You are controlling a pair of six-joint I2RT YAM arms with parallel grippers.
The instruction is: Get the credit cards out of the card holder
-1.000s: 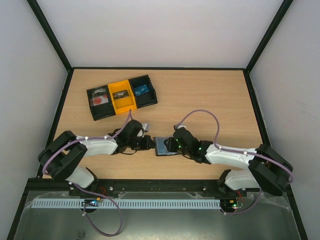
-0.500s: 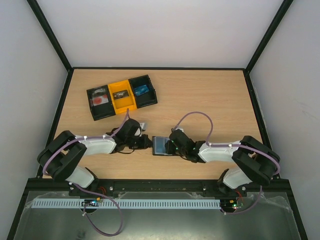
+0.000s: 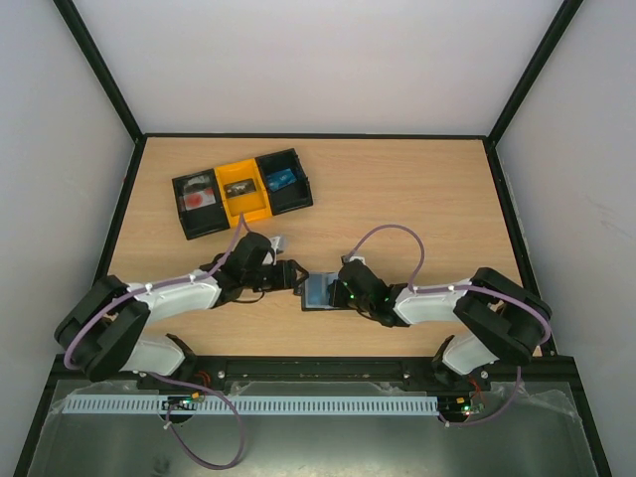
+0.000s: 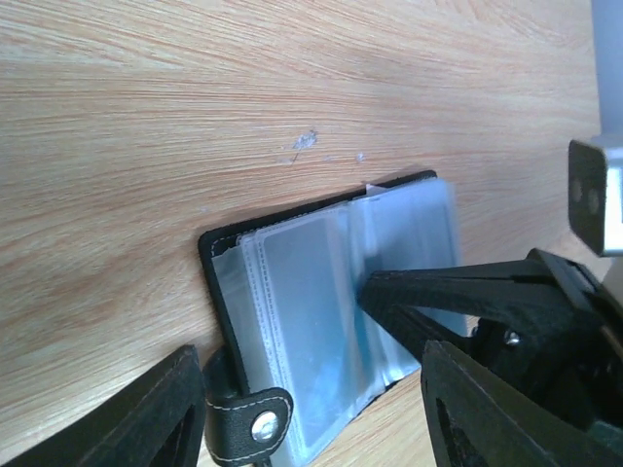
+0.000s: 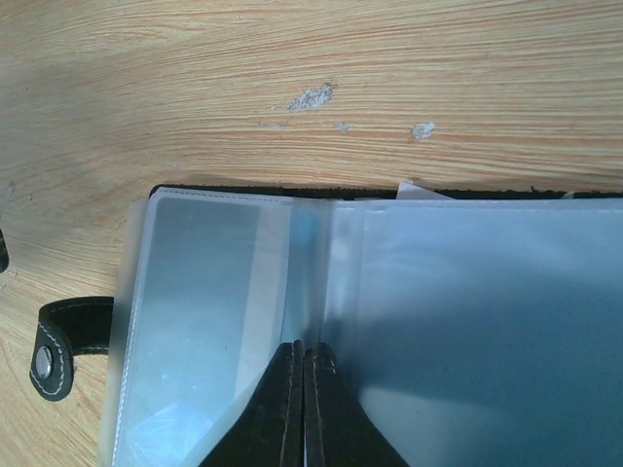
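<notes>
Wood table (image 3: 417,199): carrying the whole job; work is happening centre-near, just ahead of both arm bases.
Tray (image 3: 248,216): black-yellow, 3 compartments, sitting far-left, well apart from the holder; small bits are lying in each compartment, too small to tell if they're cards.
Card holder (image 3: 320,291): lying open & flat btwn both grippers, black cover underneath, clear sleeve pages fanning up. Opening step is looking done.
L gripper (image 4: 311,428): fingers are standing spread at the tab end of the holder, gripping nothing; prob. getting ready to pin the cover.
R gripper (image 5: 303,365): fingertips are pressing tight together, tips lying over the sleeve pages near the fold; can't tell if a page or card edge is being nipped btwn them.
Credit cards (image 4: 316,331): pale-blue shape is showing thru the sleeves, prob. a card, sitting inside its pocket. None is sticking out and none is lying loose on the wood as far as the views are showing, so extraction isn't done yet & most of the task is remaining.
Tab (image 4: 248,426): short, black, w/ snap, lying undone at the holder's edge nearest the L gripper.
</notes>
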